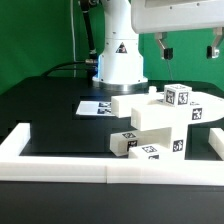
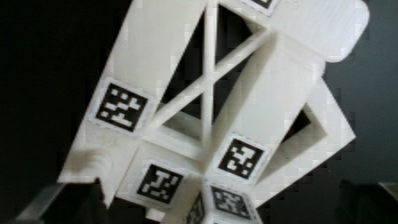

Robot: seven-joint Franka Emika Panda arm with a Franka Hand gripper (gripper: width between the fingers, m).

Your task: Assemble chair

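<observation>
**Right now: jaws wide, nothing held, chair parts piled near the front wall**

Counts first. I see one arm, one gripper (image 1: 187, 44), one marker board (image 1: 97, 106). The chair (image 1: 155, 120) is not one piece: I count roughly five or six white chunks in the exterior view, but they overlap, so I can't give an exact number. Tags visible on them there: about eight, some too small to be sure.

Gripper hangs above the pile, clear of it, fingers spread wide, nothing between them.

Chair parts sit on the black worktop (image 1: 50, 120), toward its front edge and the exterior view's right. Long slabs stacked crosswise, small tagged cubes on top and at the front, a rounded slab at the far right. Wrist view shows a frame-like part (image 2: 214, 110) with open slots and a diagonal strut, four tags on its lower blocks; picture is soft.

Surface: matte black top, low white border wall (image 1: 60, 160) along the front and both sides. Green backdrop behind.

Around: marker board lies flat just behind the pile, near the robot base (image 1: 118, 60). Base stands at the back edge. A dark cable (image 1: 70, 68) runs along the back.
</observation>
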